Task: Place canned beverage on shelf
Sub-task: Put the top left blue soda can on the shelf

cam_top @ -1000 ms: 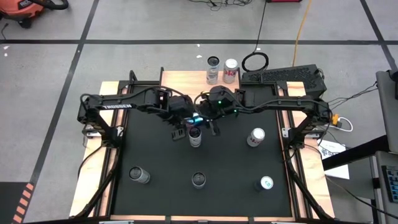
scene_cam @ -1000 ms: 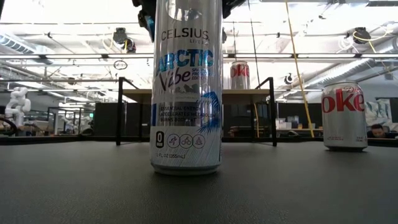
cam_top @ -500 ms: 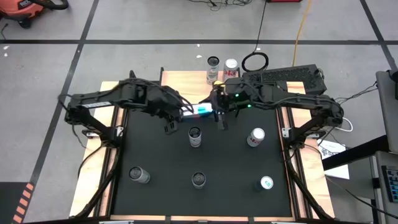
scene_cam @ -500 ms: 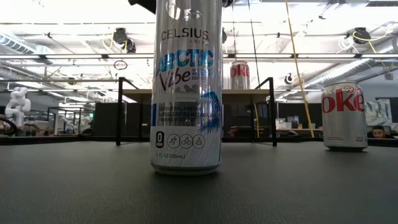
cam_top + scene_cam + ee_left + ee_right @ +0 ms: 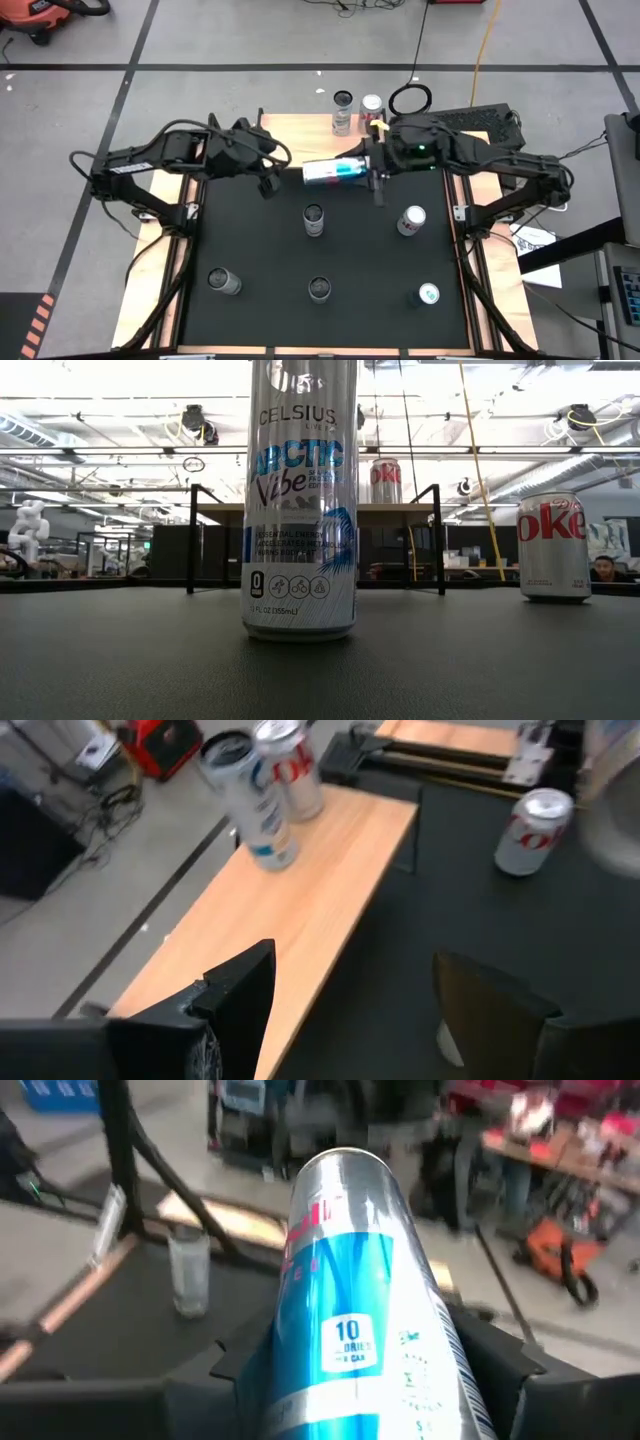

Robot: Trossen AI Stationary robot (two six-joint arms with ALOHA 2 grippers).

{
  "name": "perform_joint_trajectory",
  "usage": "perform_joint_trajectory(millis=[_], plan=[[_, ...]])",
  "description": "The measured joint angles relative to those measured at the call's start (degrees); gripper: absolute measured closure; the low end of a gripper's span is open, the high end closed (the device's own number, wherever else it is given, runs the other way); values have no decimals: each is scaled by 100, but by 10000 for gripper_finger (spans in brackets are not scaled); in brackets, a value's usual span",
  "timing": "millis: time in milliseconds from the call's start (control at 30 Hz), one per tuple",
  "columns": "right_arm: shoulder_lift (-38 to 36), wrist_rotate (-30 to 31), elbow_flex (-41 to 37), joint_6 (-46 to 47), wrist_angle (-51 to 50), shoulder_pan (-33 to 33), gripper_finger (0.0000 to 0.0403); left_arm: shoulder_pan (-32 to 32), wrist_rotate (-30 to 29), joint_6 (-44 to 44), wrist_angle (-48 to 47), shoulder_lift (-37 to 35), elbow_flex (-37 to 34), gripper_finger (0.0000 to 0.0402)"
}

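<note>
High view: overhead, straight down on the table (image 5: 240, 330). Low view: tabletop level, close behind the Celsius can (image 5: 300, 510), facing the shelf (image 5: 315, 508). Wrist views look past their own fingers; left also sees the shelf (image 5: 300, 890).

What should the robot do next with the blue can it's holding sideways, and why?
Probably carry the blue can a little farther toward the shelf and tip it upright. The right gripper holds it lying sideways above the mat, short of the shelf, where two cans already stand with bare board beside them.
</note>
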Motion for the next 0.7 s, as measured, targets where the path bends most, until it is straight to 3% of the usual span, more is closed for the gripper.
perform_joint_trajectory(millis=[433,700], plan=[[-339,-183,2,-24,1469,-11,200,-151,-363,784,1321,-61,-284,134],[-340,-261,-484,6,2475,-31,200,-140,-668,796,1378,-159,-600,134]])
